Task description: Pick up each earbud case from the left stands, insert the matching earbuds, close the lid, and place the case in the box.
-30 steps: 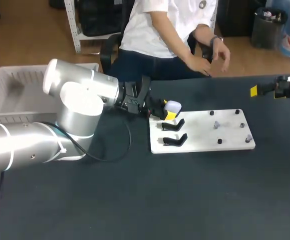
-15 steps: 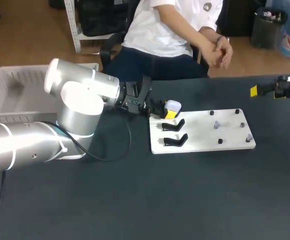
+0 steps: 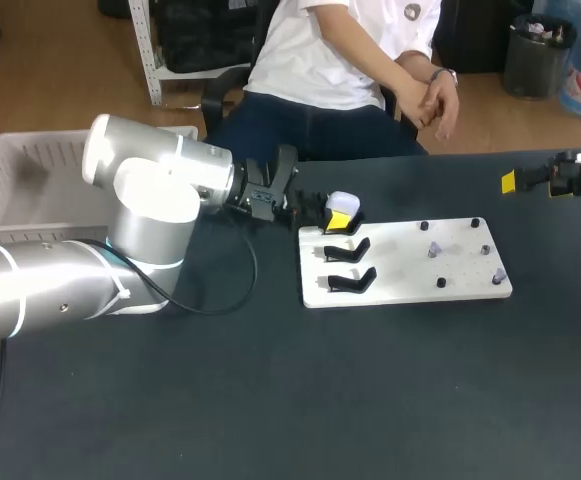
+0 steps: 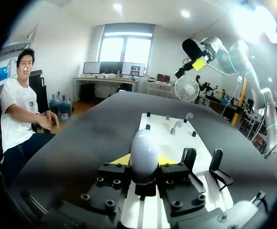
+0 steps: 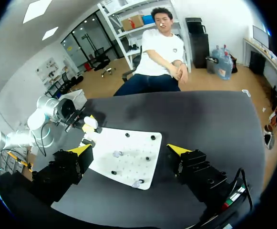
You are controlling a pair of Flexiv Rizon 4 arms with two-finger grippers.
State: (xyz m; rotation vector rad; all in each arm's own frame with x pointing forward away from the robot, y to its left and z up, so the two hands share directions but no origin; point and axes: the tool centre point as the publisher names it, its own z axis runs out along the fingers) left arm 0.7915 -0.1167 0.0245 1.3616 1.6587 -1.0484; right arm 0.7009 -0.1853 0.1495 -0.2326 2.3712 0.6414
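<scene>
Earbud case [image 3: 342,204], pale and egg-shaped, is gripped between the yellow tips of the left pincer [image 3: 338,222] at the white board's [image 3: 410,262] corner beside the black stands [image 3: 348,250], while the right pincer [image 5: 128,149] hangs released over the desk [image 3: 270,400] past the board's opposite end.

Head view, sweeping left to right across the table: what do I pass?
white box → earbud case → pegs on the white board → right gripper

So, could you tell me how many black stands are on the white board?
3: one stand under the case in the left pincer, two more nearer the board's front edge.
</scene>
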